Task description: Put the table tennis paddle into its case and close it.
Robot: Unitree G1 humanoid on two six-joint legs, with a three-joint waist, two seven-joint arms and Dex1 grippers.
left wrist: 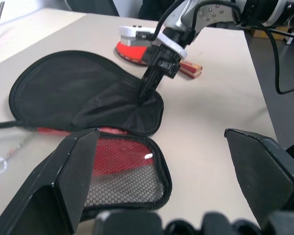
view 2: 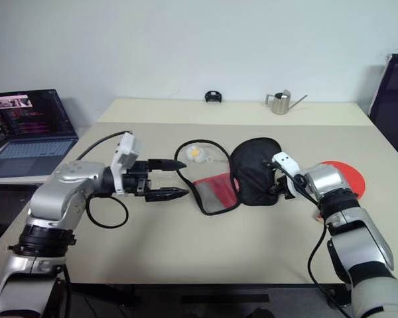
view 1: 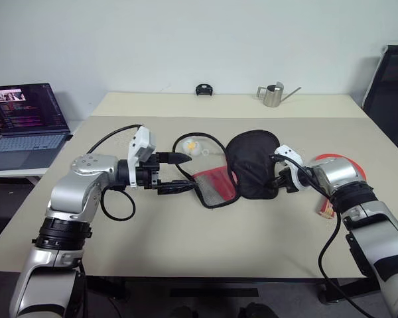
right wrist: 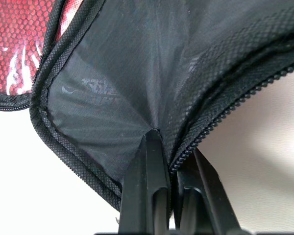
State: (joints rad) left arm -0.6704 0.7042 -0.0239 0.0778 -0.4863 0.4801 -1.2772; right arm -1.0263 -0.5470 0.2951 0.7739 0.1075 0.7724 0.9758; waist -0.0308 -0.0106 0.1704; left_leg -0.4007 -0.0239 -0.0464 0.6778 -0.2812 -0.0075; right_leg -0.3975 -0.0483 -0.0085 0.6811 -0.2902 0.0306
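Case (view 1: 252,162) lying unzipped on surface (view 1: 186,245); right pincer (left wrist: 146,93) pinching its black flap, likely lifting it; left pincer (view 1: 180,173) spread, waiting near mesh half; paddle (view 1: 348,165) far right, not yet inserted.

The case (view 1: 242,171) lies open at the centre of the table (view 1: 186,232), with the table tennis paddle (view 1: 341,173) to its right, partly behind the right gripper (view 1: 276,180). The left gripper (view 1: 179,172) hangs left of the case. A watering can (view 1: 273,95) stands at the far edge, and a laptop (view 1: 23,122) sits on a separate surface to the left.
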